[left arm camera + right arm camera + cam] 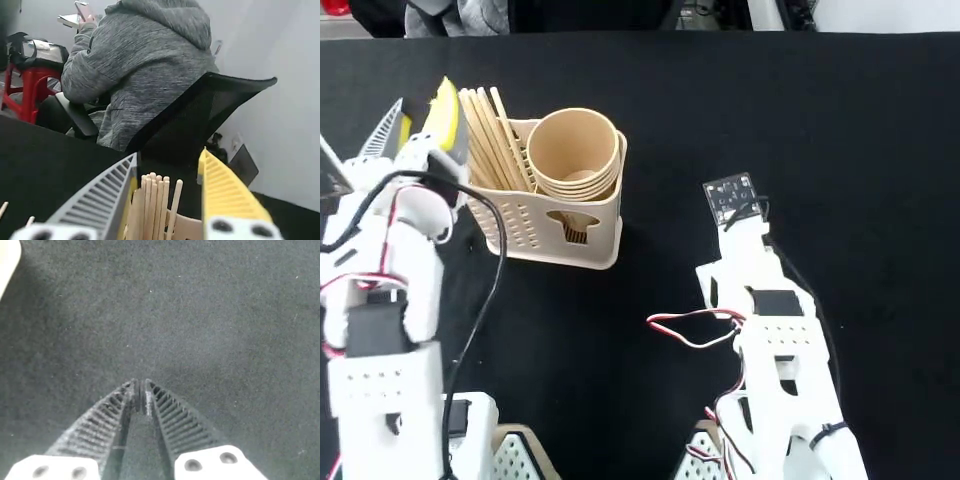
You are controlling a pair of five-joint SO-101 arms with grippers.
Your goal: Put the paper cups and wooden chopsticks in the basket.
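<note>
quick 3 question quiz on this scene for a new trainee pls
1. True or false: the right gripper is shut, over bare table.
2. Where are the paper cups?
A. Stacked in the basket, beside the chopsticks
B. Lying on their sides in front of the right arm
C. Held in a gripper
3. Fill in: the left gripper, close by the chopsticks' upper ends, is ____ (open or shut).

Key: 1 true; 2 A; 3 open.
</note>
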